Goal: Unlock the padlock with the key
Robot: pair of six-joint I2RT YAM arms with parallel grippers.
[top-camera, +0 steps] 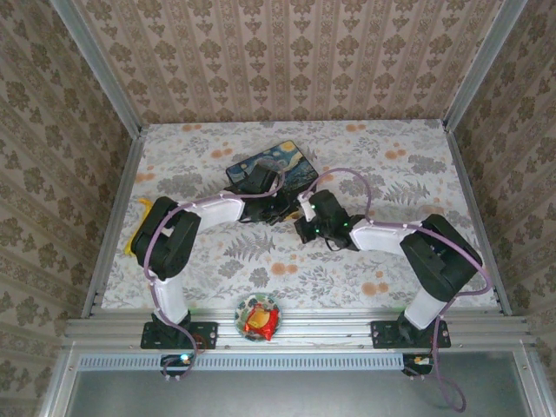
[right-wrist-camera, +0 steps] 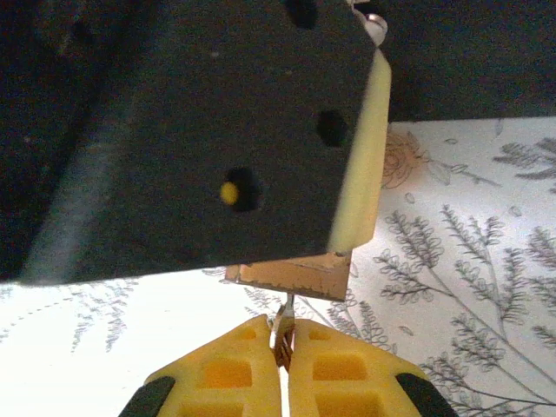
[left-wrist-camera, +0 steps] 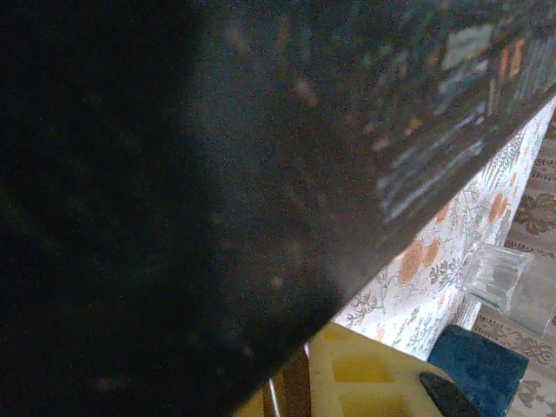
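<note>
In the right wrist view the brass padlock [right-wrist-camera: 295,276] sticks out below the left arm's black housing [right-wrist-camera: 174,130] and one of its yellow fingers [right-wrist-camera: 360,174]. My right gripper [right-wrist-camera: 282,334] is shut on the small key [right-wrist-camera: 283,347]. The key's thin blade points up and meets the padlock's underside. In the left wrist view, my left gripper [left-wrist-camera: 300,382] holds a brown sliver of the padlock [left-wrist-camera: 297,393] between its yellow fingers [left-wrist-camera: 373,373]. From above, the left gripper [top-camera: 280,207] and right gripper [top-camera: 302,224] meet at mid-table; the padlock and key are hidden between them.
A painted tin box [top-camera: 291,161] lies just behind the grippers, its dark side [left-wrist-camera: 261,174] close to the left wrist camera. A clear plastic piece [left-wrist-camera: 508,278] and a dark blue object [left-wrist-camera: 478,365] nearby are parts of the right arm. A bowl of snacks [top-camera: 259,317] rests on the near rail.
</note>
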